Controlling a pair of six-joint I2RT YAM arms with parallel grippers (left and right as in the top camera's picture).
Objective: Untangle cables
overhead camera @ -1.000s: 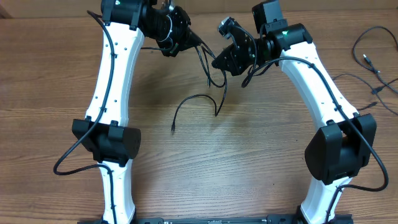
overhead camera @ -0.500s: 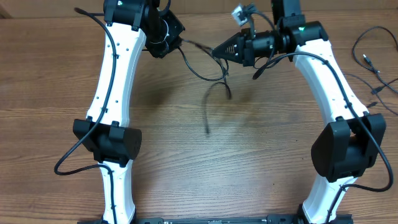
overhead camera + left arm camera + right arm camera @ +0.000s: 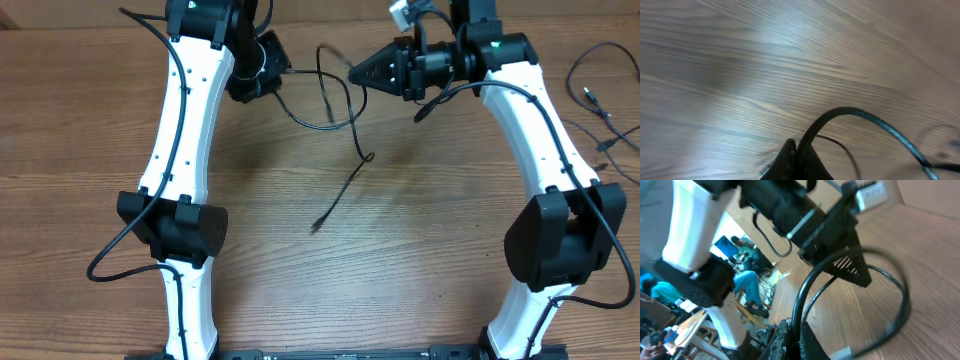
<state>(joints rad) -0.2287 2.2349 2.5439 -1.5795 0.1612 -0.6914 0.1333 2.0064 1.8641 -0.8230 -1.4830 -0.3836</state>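
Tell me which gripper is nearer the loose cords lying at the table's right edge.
Right. The right gripper sits left of the loose cords, mid-table; the left gripper is even farther left. Both hold the tangled cable.

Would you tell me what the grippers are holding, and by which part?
Both are shut on the thin black cable: the left gripper on one stretch, the right gripper on a loop further along; its plug end dangles free.
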